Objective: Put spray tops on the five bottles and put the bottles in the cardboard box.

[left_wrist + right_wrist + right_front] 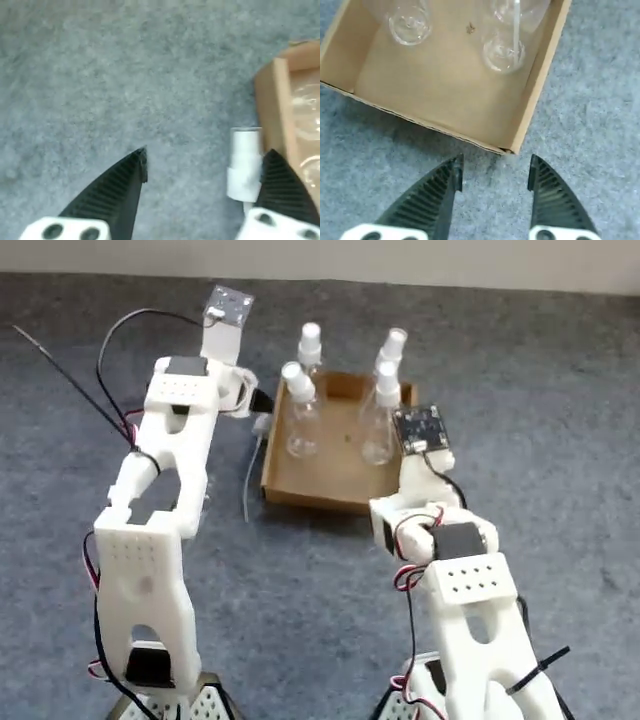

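We see the left claw (206, 167) released, angled down low over the grey bench (125, 75). A loose spray top (244, 162) lies between its fingers, just beside one, outside the cardboard box (272, 95). The right claw (496, 172), also released, hangs beside the box's near corner. Capped bottles (303, 415) stand inside.

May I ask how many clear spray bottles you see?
4 clear spray-topped bottles: all in the brown cardboard box, two nearer and two farther back; another may be hidden.
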Robot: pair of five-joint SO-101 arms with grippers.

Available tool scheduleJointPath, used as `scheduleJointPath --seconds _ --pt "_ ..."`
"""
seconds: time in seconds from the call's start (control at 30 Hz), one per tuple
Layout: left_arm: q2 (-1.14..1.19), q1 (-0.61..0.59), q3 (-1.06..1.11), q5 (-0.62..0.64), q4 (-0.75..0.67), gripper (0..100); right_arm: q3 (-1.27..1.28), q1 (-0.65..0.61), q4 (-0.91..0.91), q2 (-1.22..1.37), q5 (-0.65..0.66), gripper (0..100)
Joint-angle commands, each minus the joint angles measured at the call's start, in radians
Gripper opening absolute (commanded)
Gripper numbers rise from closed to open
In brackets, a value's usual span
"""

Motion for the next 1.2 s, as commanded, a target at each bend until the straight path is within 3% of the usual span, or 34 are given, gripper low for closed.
scheduleJointPath --seconds 0.0,0.43,0.97,1.17 --pt "-0.010 0.031 -0.048 -0.012 -0.003 32 -0.010 0.004 -0.024 -0.031 -0.006 15.9" --pt "-0.008 -0.004 0.084 -0.126 -0.011 32 -0.010 0.004 -0.024 -0.031 -0.008 15.9" --pt "-0.019 -0.001 0.079 -0.233 -0.054 6 -0.010 0.005 -0.022 -0.033 -0.009 15.9" --pt "-0.131 -0.051 -0.076 -0.204 0.137 4 -0.010 0.005 -0.019 -0.033 -0.009 15.9"
